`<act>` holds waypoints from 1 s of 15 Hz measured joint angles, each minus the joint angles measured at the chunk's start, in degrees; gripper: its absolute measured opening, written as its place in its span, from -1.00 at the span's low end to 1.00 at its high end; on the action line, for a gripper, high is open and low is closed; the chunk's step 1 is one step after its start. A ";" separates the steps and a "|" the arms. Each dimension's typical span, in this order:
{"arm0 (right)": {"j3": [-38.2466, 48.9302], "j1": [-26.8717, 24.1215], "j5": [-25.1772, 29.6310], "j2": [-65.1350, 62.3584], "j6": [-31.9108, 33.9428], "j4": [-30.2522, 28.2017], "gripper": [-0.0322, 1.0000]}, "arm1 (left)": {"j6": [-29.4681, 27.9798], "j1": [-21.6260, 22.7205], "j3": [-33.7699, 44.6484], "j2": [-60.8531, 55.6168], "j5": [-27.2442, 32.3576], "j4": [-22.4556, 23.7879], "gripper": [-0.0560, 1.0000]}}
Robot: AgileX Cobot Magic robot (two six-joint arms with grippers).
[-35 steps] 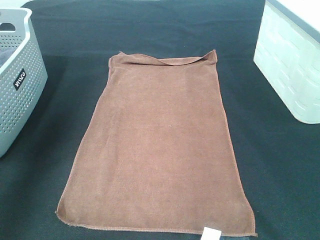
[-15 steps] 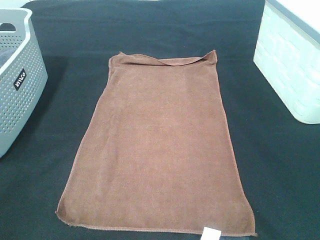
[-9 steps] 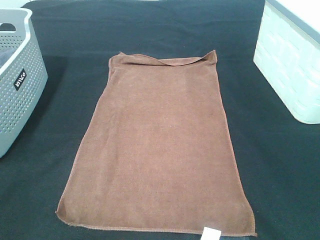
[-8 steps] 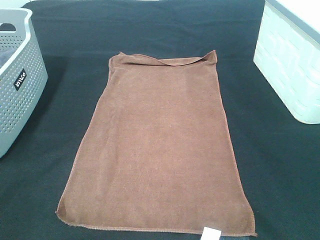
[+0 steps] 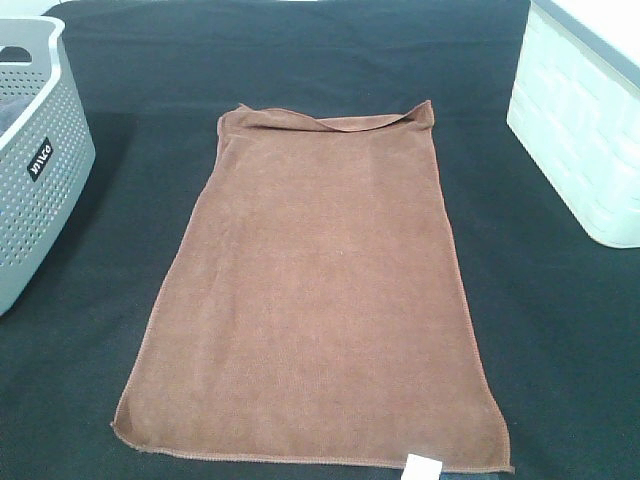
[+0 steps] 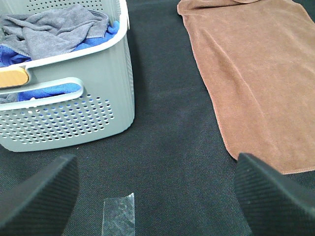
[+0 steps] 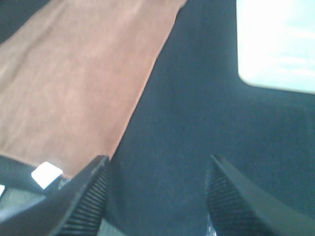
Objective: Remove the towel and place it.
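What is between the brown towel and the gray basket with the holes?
Only bare black tablecloth lies between the towel and the gray basket; nothing sits on that strip. The exterior high view shows it, and the left wrist view agrees.

A black tablecloth (image 5: 300,60) is spread over the whole work surface. At its left edge a grey perforated basket (image 5: 35,170) is set, filled with grey and blue cloths (image 6: 54,29). At the right edge a white bin (image 5: 585,130) is placed. A strip of clear tape (image 6: 118,216) is stuck to the cloth.
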 joint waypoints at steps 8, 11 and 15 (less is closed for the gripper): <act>0.86 0.00 -0.74 -3.04 -1.03 -2.35 0.10 | 0.23 0.00 0.00 0.00 0.00 0.23 0.64; 0.86 0.00 -0.74 -3.04 -1.15 -2.41 0.10 | 0.23 0.00 0.00 0.00 0.00 0.23 0.64; 0.86 0.00 -0.74 -3.04 -1.15 -1.38 0.10 | 0.23 0.00 0.00 0.00 0.00 0.23 0.64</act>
